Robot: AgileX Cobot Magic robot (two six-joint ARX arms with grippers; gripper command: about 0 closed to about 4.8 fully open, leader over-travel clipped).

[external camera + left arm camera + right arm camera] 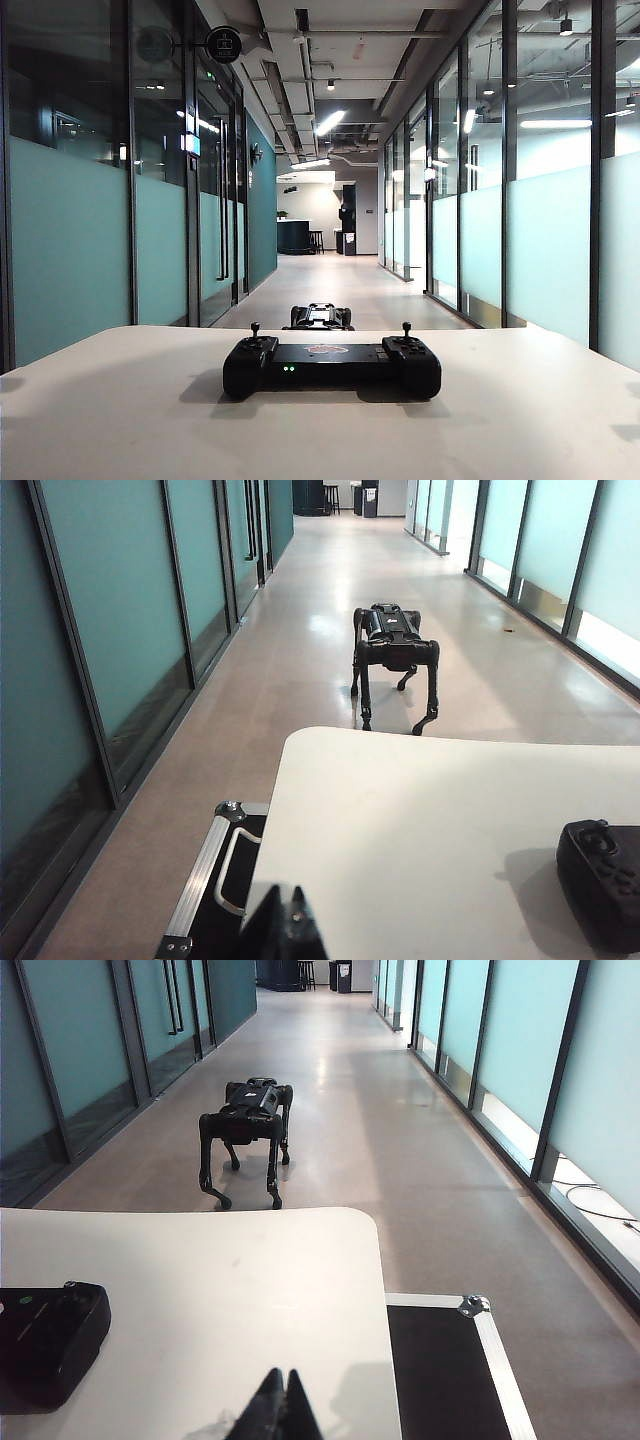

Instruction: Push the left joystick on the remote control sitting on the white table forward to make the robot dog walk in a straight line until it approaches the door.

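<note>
The black remote control [331, 366] lies in the middle of the white table [120, 420], green lights lit on its middle bar. Its left joystick [255, 329] stands upright and untouched. The robot dog [320, 317] stands on the corridor floor just past the table's far edge, facing away. Neither gripper shows in the exterior view. My left gripper [286, 888] is shut and empty over the table's near corner, well short of the remote control [605, 880]. My right gripper [284, 1370] is likewise shut and empty, apart from the remote control [48, 1338]. The robot dog [393, 650] [250, 1120] appears in both wrist views.
A long corridor with frosted glass walls runs ahead; glass doors [222, 200] line its left wall. Black cases with metal edges [215, 880] [440, 1370] sit on the floor at either side of the table. A cable [600, 1210] lies by the right wall.
</note>
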